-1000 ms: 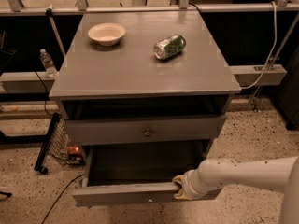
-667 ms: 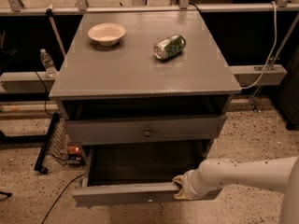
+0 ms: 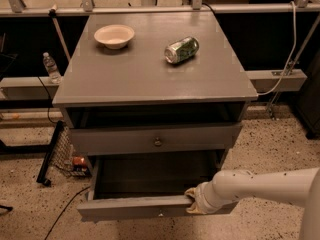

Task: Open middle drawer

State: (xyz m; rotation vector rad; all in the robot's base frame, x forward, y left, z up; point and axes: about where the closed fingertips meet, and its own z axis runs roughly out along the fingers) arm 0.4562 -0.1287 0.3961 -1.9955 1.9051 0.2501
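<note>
The grey cabinet (image 3: 150, 79) has two drawer fronts in view. The upper one (image 3: 115, 140) has a small round knob (image 3: 158, 141) and a dark gap above it. The middle drawer (image 3: 135, 207) below it is pulled well out. I see its front panel from above and its dark, deep box (image 3: 150, 176); its knob is hidden. My gripper (image 3: 193, 202), at the end of the white arm (image 3: 260, 186) coming in from the right, sits on the top edge of that front panel near its right end. A third drawer is out of view.
On the cabinet top lie a beige bowl (image 3: 114, 35) and a green can (image 3: 182, 49) on its side. A water bottle (image 3: 51, 66) stands at the left on a ledge. A wire basket (image 3: 65, 154) and black cables lie on the speckled floor at the left.
</note>
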